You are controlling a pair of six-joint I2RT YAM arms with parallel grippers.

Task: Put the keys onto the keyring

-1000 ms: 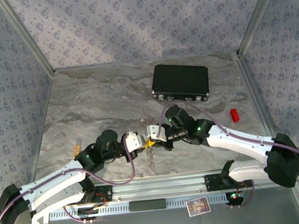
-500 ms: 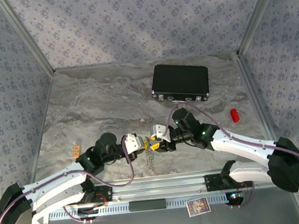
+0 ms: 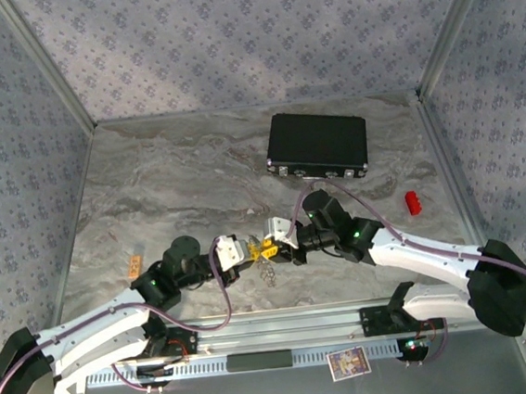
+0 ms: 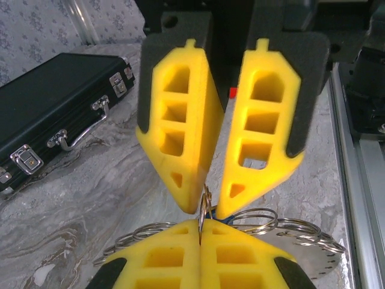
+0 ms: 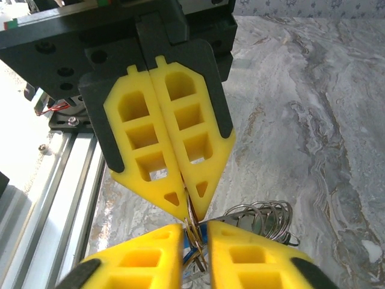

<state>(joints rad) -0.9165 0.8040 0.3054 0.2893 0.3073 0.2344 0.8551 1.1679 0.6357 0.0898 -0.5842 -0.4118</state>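
Top external view: two arms are seen meeting tip to tip near the front middle of a marbled grey table [image 3: 169, 187]. The left gripper [image 3: 250, 251] and the right gripper [image 3: 270, 248] are almost touching, and the keyring [image 3: 268, 273] shows as a small silvery blur just on their near side. A black case [image 3: 319, 145] is set well behind them, and a small red object [image 3: 413, 202] lies near the right edge. Detail lost from above is supplied by the wrist cameras. In the left wrist view, the left gripper's [image 4: 200, 232] yellow fingers are pressed flat together on a thin loop of the keyring, which stands upright out of the seam, while coiled silver rings [image 4: 258, 218] are spread behind the tips; the latches and handle of the case are also made out here. In the right wrist view, the right gripper's [image 5: 195, 241] fingers are held narrowly apart, with a sliver of the blue key [image 5: 190, 244] between them; whether it is clamped cannot be told.
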